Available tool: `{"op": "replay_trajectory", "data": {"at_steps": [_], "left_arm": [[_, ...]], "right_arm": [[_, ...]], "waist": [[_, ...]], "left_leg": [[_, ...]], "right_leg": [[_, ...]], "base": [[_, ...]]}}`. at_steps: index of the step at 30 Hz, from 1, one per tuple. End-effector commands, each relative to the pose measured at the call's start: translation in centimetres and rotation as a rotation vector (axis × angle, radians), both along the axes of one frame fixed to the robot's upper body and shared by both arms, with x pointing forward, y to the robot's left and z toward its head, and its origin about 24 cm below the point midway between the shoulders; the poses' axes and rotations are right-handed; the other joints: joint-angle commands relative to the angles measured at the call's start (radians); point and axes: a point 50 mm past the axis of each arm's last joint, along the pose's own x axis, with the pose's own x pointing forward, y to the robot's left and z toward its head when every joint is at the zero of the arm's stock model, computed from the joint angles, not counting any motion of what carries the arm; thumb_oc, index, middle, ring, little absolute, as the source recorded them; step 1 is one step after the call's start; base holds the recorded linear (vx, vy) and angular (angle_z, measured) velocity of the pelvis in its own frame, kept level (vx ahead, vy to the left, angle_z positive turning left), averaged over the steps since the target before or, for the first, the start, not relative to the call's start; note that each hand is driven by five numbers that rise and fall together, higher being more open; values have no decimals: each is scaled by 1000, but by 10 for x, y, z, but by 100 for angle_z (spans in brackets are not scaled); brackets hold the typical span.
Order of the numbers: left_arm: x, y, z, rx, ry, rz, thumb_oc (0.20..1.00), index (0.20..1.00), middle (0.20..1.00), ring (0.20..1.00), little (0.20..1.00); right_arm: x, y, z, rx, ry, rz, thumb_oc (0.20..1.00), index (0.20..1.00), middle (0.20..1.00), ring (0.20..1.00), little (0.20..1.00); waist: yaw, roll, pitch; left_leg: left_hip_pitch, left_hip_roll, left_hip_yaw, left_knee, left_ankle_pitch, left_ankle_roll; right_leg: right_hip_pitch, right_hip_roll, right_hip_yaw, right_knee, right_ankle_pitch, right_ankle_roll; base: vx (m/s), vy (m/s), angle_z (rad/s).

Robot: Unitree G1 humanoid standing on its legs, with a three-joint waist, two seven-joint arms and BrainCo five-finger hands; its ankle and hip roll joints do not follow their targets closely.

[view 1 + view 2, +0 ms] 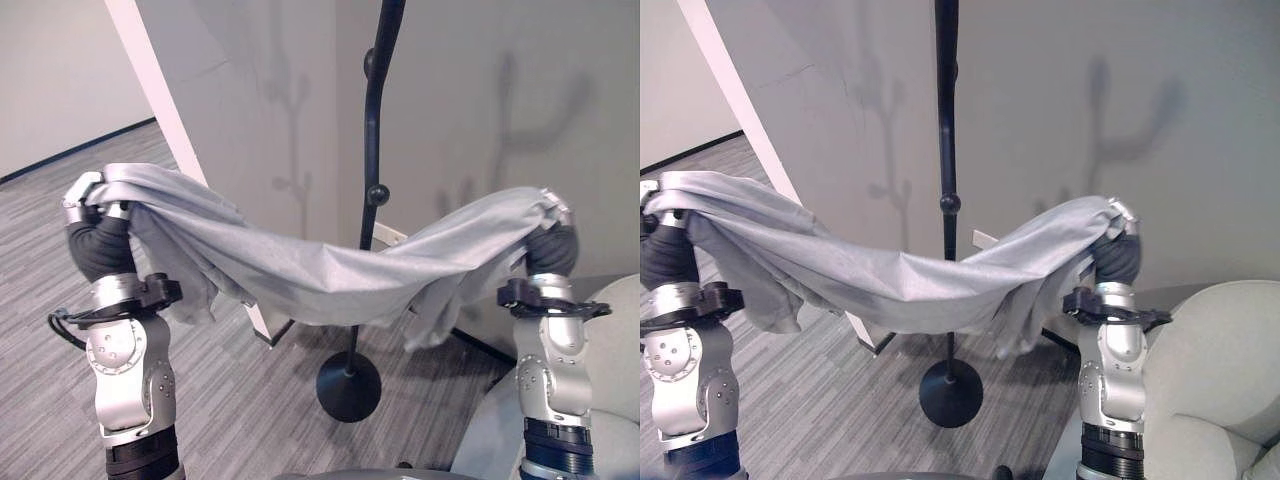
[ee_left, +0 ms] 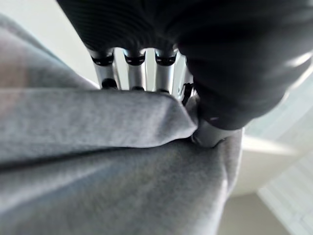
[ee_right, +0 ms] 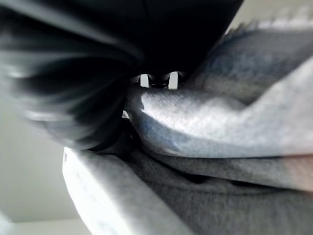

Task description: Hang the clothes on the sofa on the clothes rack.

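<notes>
Sagging grey garment [image 1: 330,270] fronts black rack pole [image 1: 374,130].

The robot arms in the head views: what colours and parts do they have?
Both are silver-grey metal with round joints and small screws. A black clamp ring sits below each dark ribbed wrist cover. The left robot hand and the right robot hand have silver fingers.

This looks like an office lounge corner: grey striped carpet [image 1: 250,400] of the commercial kind, plain grey walls [image 1: 1200,150] with a dark skirting, a white pillar [image 1: 150,80], a black coat rack [image 1: 947,200] on a round base, and a pale sofa [image 1: 1220,370].
</notes>
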Motion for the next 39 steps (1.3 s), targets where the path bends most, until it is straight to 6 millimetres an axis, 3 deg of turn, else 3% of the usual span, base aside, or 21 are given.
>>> {"op": "replay_trajectory", "data": {"at_steps": [1, 4, 9, 13, 18, 22, 27, 31, 34, 37, 39], "left_arm": [[-14, -6, 32, 68, -204, -45, 200, 200, 200, 200, 200], [-23, -8, 47, 70, -314, -62, 200, 200, 200, 200, 200], [-31, -12, 62, 101, -406, -52, 200, 200, 200, 200, 200], [-31, -18, 74, 121, -477, -74, 200, 200, 200, 200, 200], [-23, -24, 89, 94, -564, -78, 200, 200, 200, 200, 200], [-3, -27, 95, 85, -548, -99, 200, 200, 200, 200, 200], [15, -27, 97, 72, -511, -115, 200, 200, 200, 200, 200], [41, -8, 97, 92, -397, -37, 200, 200, 200, 200, 200], [63, 3, 96, 71, -310, -20, 200, 200, 200, 200, 200], [81, 16, 109, 122, -249, 24, 200, 200, 200, 200, 200], [109, 22, 126, 152, -156, 35, 200, 200, 200, 200, 200]], "right_arm": [[-10, -1, 38, 42, -235, -16, 200, 200, 200, 200, 200], [-25, -4, 61, 52, -366, -51, 200, 200, 200, 200, 200], [-35, -7, 75, 17, -437, -94, 200, 200, 200, 200, 200], [-37, -8, 81, -7, -457, -116, 200, 200, 200, 200, 200], [-27, -25, 90, -95, -431, -257, 200, 200, 200, 200, 200], [-5, -44, 94, -214, -332, -362, 200, 200, 200, 200, 200], [15, -65, 92, -232, -231, -431, 200, 200, 200, 200, 200], [39, -87, 89, -275, -100, -471, 200, 200, 200, 200, 200], [60, -92, 78, -186, -16, -408, 200, 200, 200, 200, 200], [74, -102, 85, -198, 39, -421, 200, 200, 200, 200, 200], [97, -101, 105, -248, 99, -421, 200, 200, 200, 200, 200]], "waist": [[-2, 52, -89], [-10, 59, -95], [-16, 61, -97], [-18, 59, -95], [-23, 56, -100], [-20, 54, -106], [-15, 54, -110], [-11, 51, -115], [-8, 46, -125], [-8, 40, -121], [-3, 34, -111]], "left_leg": [[-50, 20, -9, -2, 38, -20], [-47, 22, -10, -2, 36, -18], [-48, 25, -14, -2, 37, -17], [-48, 27, -17, -2, 36, -18], [-46, 28, -21, -2, 35, -17], [-36, 29, -21, -2, 32, -19], [-25, 32, -18, -2, 32, -19], [-13, 35, -11, -2, 25, -20], [0, 39, -3, -2, 20, -22], [4, 40, 3, -2, 12, -23], [5, 41, 9, -2, 5, -25]], "right_leg": [[37, -45, -23, 2, -22, -6], [40, -42, -26, 2, -22, -2], [37, -40, -27, 2, -22, 1], [36, -38, -29, 2, -24, 2], [35, -35, -29, 2, -27, 5], [39, -33, -32, 2, -25, 8], [51, -33, -39, 2, -22, 11], [61, -34, -43, 2, -21, 14], [69, -33, -48, 2, -22, 15], [74, -29, -50, 2, -26, 14], [79, -26, -53, 2, -33, 10]], "base": [[0, 0, 0], [22, -6, 1], [19, -10, 2], [0, 0, 0], [2, -6, 0], [0, 0, 0], [0, 0, 0], [9, -3, -1], [39, -8, -5], [31, -9, 0], [50, -12, 4]]}}
